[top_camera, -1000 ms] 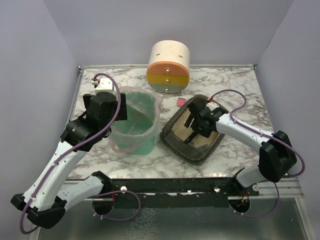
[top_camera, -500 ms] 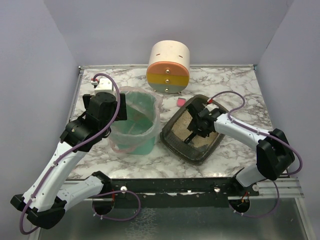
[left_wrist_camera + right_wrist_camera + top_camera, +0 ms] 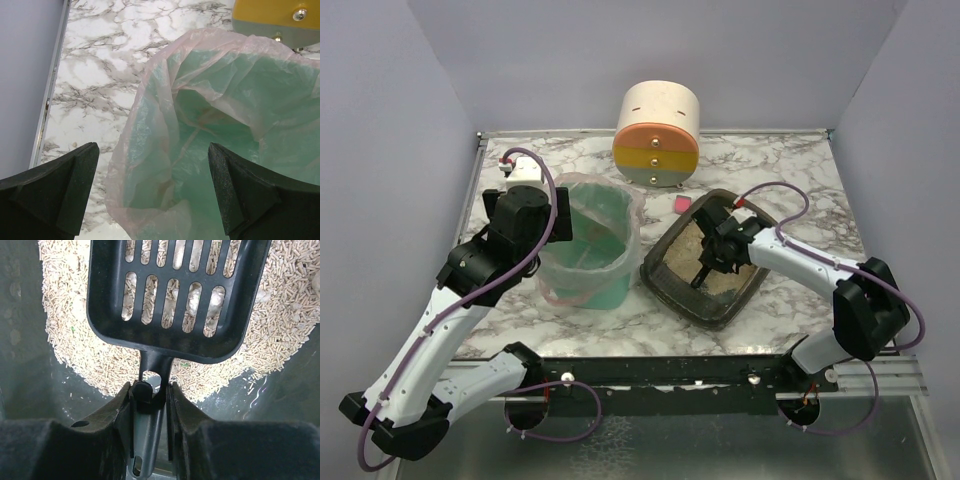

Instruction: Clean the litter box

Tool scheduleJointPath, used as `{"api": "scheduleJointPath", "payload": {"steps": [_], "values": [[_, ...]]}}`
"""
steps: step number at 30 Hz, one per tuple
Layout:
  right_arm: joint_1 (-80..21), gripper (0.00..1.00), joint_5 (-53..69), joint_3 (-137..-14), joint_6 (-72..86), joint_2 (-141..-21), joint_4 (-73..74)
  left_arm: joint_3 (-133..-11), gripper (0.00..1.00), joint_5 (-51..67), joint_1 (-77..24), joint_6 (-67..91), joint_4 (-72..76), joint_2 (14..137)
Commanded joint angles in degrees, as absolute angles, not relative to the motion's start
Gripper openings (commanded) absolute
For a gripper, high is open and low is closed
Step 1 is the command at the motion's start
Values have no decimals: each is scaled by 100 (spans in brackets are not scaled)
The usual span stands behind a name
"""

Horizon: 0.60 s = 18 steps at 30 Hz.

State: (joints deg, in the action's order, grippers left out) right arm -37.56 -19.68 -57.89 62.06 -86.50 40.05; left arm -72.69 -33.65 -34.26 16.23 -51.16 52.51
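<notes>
Gripping the scoop (image 3: 165,347) by its handle, the right hand (image 3: 152,395) holds it in the litter box (image 3: 665,290), right of the bin (image 3: 590,250). Over the bin, the left hand (image 3: 152,190) hovers wide open and empty. Next, likely dig under clumps (image 3: 194,299).

Clear-lined green plastic bucket (image 3: 605,290) and dark grey plastic litter tray (image 3: 716,316) stand just apart; the far-right corner of the marble counter (image 3: 800,165) lies open.

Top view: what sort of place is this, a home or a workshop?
Likely a robot test booth, not a home: plain walls box in a marble-patterned table, two arms are bolted at its near edge, and the litter box sits beside a lined green bin.
</notes>
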Motion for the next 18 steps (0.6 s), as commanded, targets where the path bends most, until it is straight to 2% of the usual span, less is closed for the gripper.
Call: {"api": "scheduleJointPath", "payload": {"steps": [1,10,18], "values": [[-3808,0,-1887,-5656,6166,-8360,4077,-7321,99,-3388,-3445,1564,-5191,5190],[-3836,1,-1796,-5565,6005,-7587,4255,-7553,99,-3232,-3445,1564,-5249,5249],[-3832,1,-1127,-5262,4789,-6490,3855,-7979,99,-2740,-3445,1588,-5389,5393]]}}
